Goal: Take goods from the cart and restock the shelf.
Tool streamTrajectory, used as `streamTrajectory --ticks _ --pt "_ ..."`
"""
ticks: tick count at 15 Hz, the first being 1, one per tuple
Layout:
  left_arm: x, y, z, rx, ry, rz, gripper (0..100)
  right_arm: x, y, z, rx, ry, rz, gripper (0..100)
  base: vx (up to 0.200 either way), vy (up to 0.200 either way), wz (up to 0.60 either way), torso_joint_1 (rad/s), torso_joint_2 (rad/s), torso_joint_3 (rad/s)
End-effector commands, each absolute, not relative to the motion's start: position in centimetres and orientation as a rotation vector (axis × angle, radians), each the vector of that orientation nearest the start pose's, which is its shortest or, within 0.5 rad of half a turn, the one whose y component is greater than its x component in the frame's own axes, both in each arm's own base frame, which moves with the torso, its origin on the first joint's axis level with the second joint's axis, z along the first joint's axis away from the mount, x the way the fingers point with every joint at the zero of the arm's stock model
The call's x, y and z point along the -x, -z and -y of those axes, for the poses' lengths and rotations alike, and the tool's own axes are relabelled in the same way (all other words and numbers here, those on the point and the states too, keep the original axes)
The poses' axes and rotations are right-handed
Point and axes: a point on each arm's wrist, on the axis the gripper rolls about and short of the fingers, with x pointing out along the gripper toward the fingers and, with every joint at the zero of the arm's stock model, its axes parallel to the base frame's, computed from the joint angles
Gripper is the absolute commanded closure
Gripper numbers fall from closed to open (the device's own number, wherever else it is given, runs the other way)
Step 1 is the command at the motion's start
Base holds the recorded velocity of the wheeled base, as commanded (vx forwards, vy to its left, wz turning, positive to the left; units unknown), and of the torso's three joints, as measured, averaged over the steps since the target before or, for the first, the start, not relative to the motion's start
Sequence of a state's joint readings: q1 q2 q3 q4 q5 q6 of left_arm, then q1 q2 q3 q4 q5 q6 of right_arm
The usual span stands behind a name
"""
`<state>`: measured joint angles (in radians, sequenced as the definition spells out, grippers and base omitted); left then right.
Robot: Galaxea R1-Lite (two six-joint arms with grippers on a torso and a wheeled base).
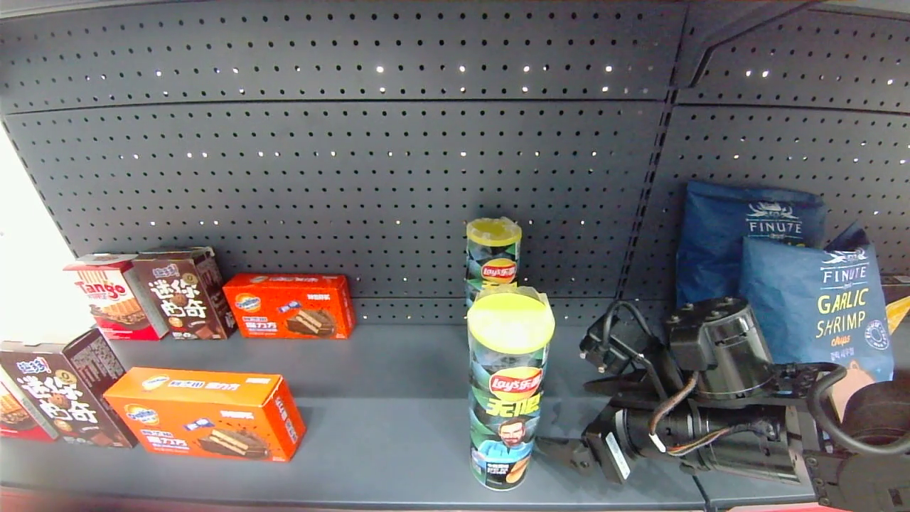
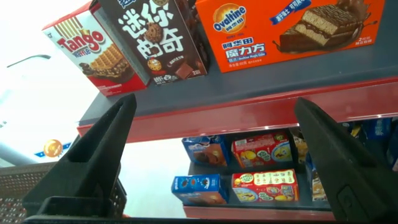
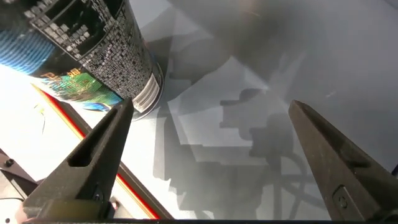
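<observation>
As the front can (image 1: 508, 387) of 2 stands near the shelf's (image 1: 398, 398) front edge, we see the right gripper (image 3: 210, 104) released just beside it; the left gripper (image 2: 216, 98) gapes empty.

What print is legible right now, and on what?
"Tango": red wafer box
"Ovaltine 阿华田 魔力方": front orange box
"迷你曲奇": brown cookie box
"Lay's": front chip can
"FINUTE GARLIC SHRIMP chips": front blue bag
"FINUTE": rear blue bag
Remaining print: too small or blurred.
</observation>
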<state>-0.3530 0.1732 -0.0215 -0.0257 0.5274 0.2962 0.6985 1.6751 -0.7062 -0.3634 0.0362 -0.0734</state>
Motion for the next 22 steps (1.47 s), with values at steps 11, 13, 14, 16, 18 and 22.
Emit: streamTrajectory --ticks 11,13,14,16,18,22 --pt "0.7 -8.8 -1.5 -0.353 -0.152 -0.151 0 -10.8 -19.7 -3.9 0.11 -0.323 -0.177 0 0.0 0.0 0.0 0.0 0.0 0.0" --pt "0.6 -8.8 -1.4 -0.357 -0.142 -0.156 0 -7.1 -18.3 -1.9 0.094 -0.198 -0.101 0 0.0 0.0 0.0 0.0 0.0 0.0" --pt "0.4 -8.8 -1.4 -0.368 -0.115 -0.171 0 -4.6 -16.4 -0.9 0.088 -0.084 -0.06 0 0.0 0.0 0.0 0.0 0.0 0.0" --pt "0.2 -8.8 -1.3 -0.383 -0.079 -0.187 0 -2.1 -13.5 0.2 0.07 0.063 -0.034 0 0.0 0.0 0.0 0.0 0.0 0.0" --pt "0.1 -8.8 -1.3 -0.39 -0.071 -0.188 0 0.0 -10.7 0.5 0.058 0.197 -0.028 0 0.0 0.0 0.0 0.0 0.0 0.0" --pt "0.2 -8.8 -1.3 -0.39 -0.079 -0.187 0 2.7 -8.3 0.5 0.048 0.218 -0.01 0 0.0 0.0 0.0 0.0 0.0 0.0"
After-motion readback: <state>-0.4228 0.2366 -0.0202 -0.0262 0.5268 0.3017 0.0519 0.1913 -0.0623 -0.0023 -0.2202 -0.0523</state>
